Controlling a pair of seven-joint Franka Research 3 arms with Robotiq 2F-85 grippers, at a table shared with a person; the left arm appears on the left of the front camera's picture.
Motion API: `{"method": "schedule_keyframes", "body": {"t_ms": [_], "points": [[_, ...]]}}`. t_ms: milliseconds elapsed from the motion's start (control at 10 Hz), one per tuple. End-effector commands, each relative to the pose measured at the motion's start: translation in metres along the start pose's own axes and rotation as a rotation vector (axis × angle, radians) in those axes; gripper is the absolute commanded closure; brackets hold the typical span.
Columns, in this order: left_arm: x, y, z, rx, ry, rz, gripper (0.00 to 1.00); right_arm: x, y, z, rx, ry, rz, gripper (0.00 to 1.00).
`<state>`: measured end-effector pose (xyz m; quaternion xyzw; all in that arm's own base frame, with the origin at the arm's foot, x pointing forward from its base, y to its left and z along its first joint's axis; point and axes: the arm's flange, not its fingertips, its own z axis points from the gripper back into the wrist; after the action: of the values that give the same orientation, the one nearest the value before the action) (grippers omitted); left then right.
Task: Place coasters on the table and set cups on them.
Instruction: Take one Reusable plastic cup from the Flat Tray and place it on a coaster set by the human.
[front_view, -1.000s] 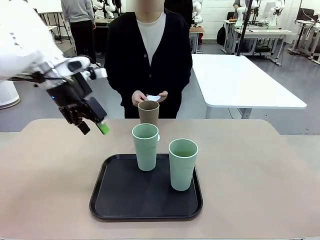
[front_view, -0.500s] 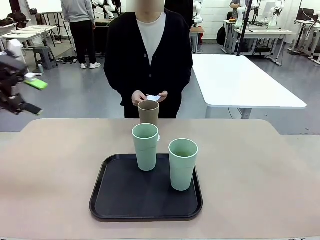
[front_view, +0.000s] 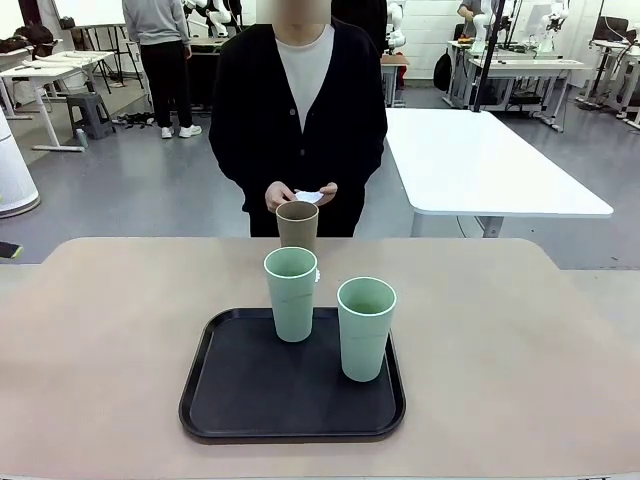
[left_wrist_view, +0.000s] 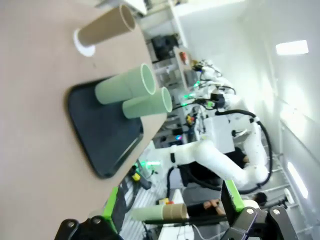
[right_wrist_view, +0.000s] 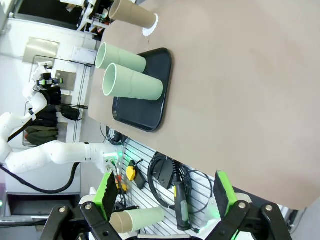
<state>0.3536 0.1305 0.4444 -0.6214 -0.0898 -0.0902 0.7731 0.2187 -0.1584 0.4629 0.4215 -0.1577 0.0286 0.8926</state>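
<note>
A tan-brown cup (front_view: 297, 224) stands on the beige table (front_view: 520, 330) just beyond the tray. A white coaster (left_wrist_view: 82, 44) (right_wrist_view: 151, 27) lies under its base. Two mint green cups (front_view: 291, 293) (front_view: 366, 328) stand upright on the black tray (front_view: 240, 390). The person at the far side holds white coasters (front_view: 308, 195) in both hands. My left gripper (left_wrist_view: 172, 202) is open and holds nothing, well off from the tray (left_wrist_view: 95, 145). My right gripper (right_wrist_view: 164, 195) is also open and holds nothing, out past the table's edge (right_wrist_view: 240, 100).
A white rectangular table (front_view: 480, 160) stands behind the person on the right. Wide bare tabletop lies on both sides of the tray. Each wrist view shows the other white arm (left_wrist_view: 215, 160) (right_wrist_view: 45, 155) low beside the table.
My left arm, which hung over the table's left part a second ago, has swung away to the left. Cups, tray and the person's hands have not moved.
</note>
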Motion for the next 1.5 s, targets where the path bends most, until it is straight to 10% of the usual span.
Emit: {"method": "schedule_keyframes", "body": {"t_ms": [0, 1400], "points": [[0.003, 0.011, 0.028, -0.079, -0.009, -0.012, 0.0, 0.002, -0.001, 0.0, 0.026, -0.007, 0.02, 0.0], [-0.004, 0.02, 0.035, -0.079, -0.007, 0.015, 0.0, 0.002, -0.001, 0.0, 0.026, -0.007, 0.02, 0.0]]}}
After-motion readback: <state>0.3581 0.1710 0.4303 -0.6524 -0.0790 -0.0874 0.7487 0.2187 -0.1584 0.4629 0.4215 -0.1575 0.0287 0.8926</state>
